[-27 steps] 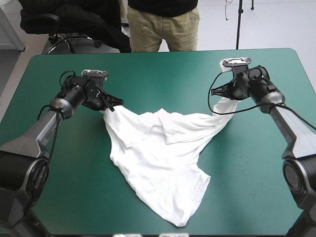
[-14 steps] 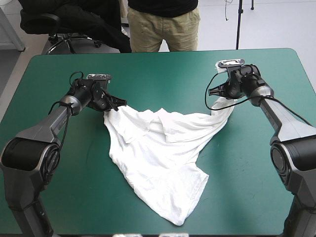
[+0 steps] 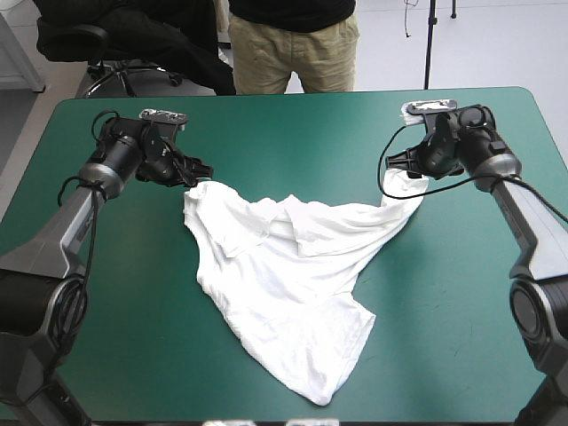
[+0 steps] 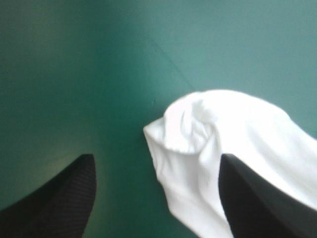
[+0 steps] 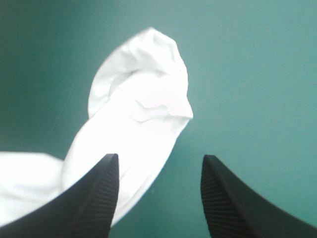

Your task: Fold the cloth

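Observation:
The white T-shirt (image 3: 284, 284) lies spread in a rough triangle on the teal-green cover, its lower end near the table's front edge. My left gripper (image 3: 197, 169) hovers open just beyond the shirt's far-left corner. In the left wrist view a bunched corner of the T-shirt (image 4: 213, 144) lies loose between and ahead of the left gripper (image 4: 156, 158). My right gripper (image 3: 397, 162) stands open above the far-right corner. A twisted end of the T-shirt (image 5: 143, 99) rests ahead of the right gripper (image 5: 159, 157), which holds nothing.
Bare teal-green cover (image 3: 479, 293) stretches on both sides of the shirt and beyond it to the table's far edge (image 3: 293, 94).
Both grippers were shut on the shirt's far corners earlier; now both stand open and the corners lie loose on the table. The left gripper has drawn back toward the far left.

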Controlling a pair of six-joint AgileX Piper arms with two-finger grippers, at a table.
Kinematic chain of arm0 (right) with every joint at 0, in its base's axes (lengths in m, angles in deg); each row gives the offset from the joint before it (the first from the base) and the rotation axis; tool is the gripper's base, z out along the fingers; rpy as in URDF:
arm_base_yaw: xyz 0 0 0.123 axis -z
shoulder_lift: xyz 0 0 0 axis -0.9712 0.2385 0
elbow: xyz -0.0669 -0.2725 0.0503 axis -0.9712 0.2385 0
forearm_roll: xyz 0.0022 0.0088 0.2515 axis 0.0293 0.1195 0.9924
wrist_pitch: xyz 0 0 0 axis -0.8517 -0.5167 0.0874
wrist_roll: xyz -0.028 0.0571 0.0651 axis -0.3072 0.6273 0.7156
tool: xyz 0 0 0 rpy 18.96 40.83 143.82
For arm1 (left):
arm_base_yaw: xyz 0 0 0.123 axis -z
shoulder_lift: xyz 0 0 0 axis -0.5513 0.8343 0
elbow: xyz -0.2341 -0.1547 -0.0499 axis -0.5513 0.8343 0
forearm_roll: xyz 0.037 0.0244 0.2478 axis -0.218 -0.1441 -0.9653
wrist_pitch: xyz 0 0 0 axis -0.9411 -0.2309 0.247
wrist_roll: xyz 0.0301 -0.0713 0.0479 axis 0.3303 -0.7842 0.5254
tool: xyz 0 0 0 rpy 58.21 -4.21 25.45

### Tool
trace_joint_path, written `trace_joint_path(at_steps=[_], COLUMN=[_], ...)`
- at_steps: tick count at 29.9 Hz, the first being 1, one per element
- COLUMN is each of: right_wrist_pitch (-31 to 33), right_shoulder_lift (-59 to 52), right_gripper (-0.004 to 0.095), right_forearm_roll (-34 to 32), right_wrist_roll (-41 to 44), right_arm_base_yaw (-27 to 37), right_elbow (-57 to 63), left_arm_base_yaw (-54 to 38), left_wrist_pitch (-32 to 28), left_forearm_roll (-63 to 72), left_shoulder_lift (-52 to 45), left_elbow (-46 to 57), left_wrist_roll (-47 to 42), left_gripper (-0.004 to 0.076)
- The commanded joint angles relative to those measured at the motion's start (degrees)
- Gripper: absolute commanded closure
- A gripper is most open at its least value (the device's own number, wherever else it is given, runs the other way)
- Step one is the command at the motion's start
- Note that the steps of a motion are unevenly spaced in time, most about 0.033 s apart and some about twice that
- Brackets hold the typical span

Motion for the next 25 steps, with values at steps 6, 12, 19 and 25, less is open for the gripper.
trace_joint_path(at_steps=[6, 12, 19, 25], right_wrist_pitch=[3.75, 6.14, 6.93, 7.52], right_shoulder_lift=[-13.26, -14.71, -14.69, -14.69], right_gripper=[0.0433, 0.0465, 0.0467, 0.0467], right_forearm_roll=[1.67, 1.76, 1.99, 3.35], right_wrist_roll=[-3.2, -3.37, -3.37, -3.79], right_arm_base_yaw=[0.46, 0.46, 0.46, 0.46], right_elbow=[-1.99, -1.99, -1.99, -1.89], left_arm_base_yaw=[0.06, 0.06, 0.06, 0.06], left_wrist_pitch=[4.55, 2.07, 2.53, 2.43], left_forearm_roll=[-0.39, 0.15, 0.7, 2.1], left_shoulder_lift=[-6.87, -1.79, 5.41, 9.05], left_elbow=[-1.84, -1.95, -2.74, -2.83], left_wrist_roll=[2.64, 3.92, 4.17, 3.78], left_gripper=[0.0218, 0.0218, 0.0219, 0.0227])
